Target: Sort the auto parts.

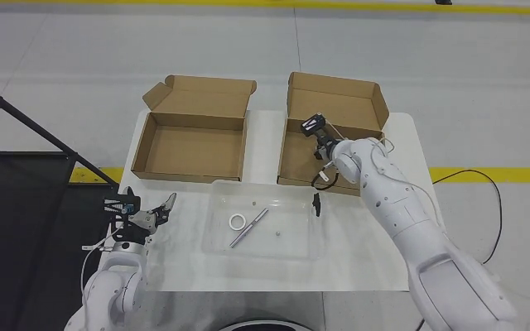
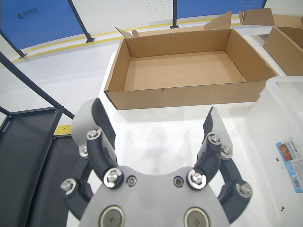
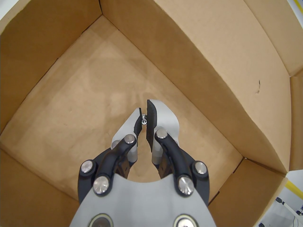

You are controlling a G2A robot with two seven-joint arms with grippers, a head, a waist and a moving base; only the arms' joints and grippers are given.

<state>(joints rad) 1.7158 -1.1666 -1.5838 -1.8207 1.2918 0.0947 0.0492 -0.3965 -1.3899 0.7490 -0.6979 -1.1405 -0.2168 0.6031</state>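
Two open cardboard boxes sat side by side on the far half of a white table [image 1: 186, 256], a narrow strip of tabletop parting the left box [image 1: 195, 149] from the right box [image 1: 298, 161]. Grey floor with a yellow line ran behind, and the left wrist view added blue and white perforated panels standing on it. A clear bin [image 1: 217, 189] lay nearer the robot, just in front of both boxes, holding a white ring [image 1: 236, 221], a metal rod [image 1: 249, 227] beside it, and a black clip [image 1: 315, 203] near its right wall. The left gripper [image 2: 153, 109] hung over the tabletop near the table's left front edge, beside the bin, fingers spread wide. The right gripper [image 3: 144, 109] hung over the right box, above its rim and apart from its walls, its pads pinching a small silver screw [image 3: 143, 120], seen close in the right wrist view.
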